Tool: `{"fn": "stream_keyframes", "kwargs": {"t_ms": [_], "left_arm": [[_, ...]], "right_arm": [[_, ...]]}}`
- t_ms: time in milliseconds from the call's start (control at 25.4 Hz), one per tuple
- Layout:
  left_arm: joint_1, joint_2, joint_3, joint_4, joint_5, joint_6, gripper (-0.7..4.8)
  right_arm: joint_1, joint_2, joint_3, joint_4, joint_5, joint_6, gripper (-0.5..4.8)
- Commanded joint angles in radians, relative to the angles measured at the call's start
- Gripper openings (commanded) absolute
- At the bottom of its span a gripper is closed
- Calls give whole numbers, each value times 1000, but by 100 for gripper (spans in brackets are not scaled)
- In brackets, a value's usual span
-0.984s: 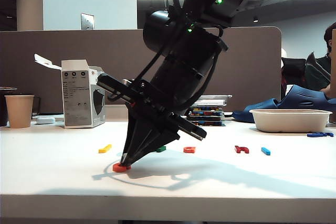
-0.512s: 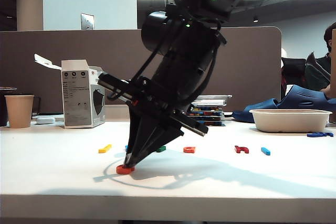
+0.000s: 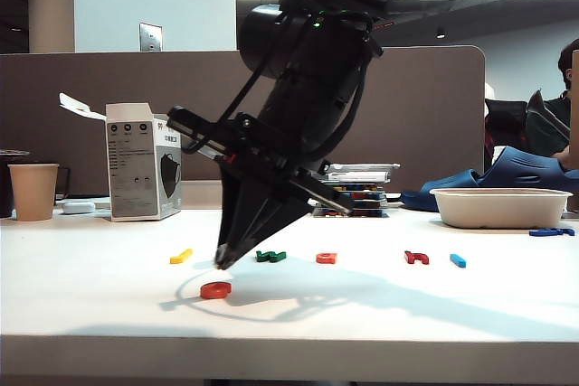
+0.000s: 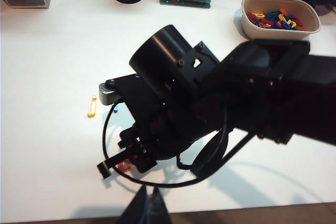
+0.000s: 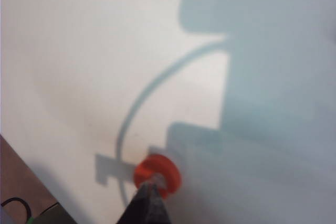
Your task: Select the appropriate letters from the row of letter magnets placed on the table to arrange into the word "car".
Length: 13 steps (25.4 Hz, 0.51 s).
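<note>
Orange-red letter left on the table, right gripper raised just above it

The right gripper (image 3: 222, 262) is seen with its fingers pressed together and nothing pinched, its tip apart from the orange-red letter (image 3: 215, 290), which lies flat on the table (image 3: 109, 305) just below and in front of the row of letter magnets (image 3: 327, 258). The left gripper (image 4: 147, 211) is shown only as a dark tip at the frame's edge; it is shut.

c magnet (image 3: 215, 290) on table (image 3: 90, 305) | before letter row (image 3: 327, 258)
</note>
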Motion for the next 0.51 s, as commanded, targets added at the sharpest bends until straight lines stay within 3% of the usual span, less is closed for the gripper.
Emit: {"fn": "stream_keyframes", "kwargs": {"t_ms": [39, 512], "left_arm": [[0, -2, 2, 5, -8, 1, -5], [0, -2, 2, 5, -7, 1, -5]], "right_arm": [[-30, -13, 56, -64, 37, -53, -6], [-188, -29, 248, -264, 174, -140, -6]]}}
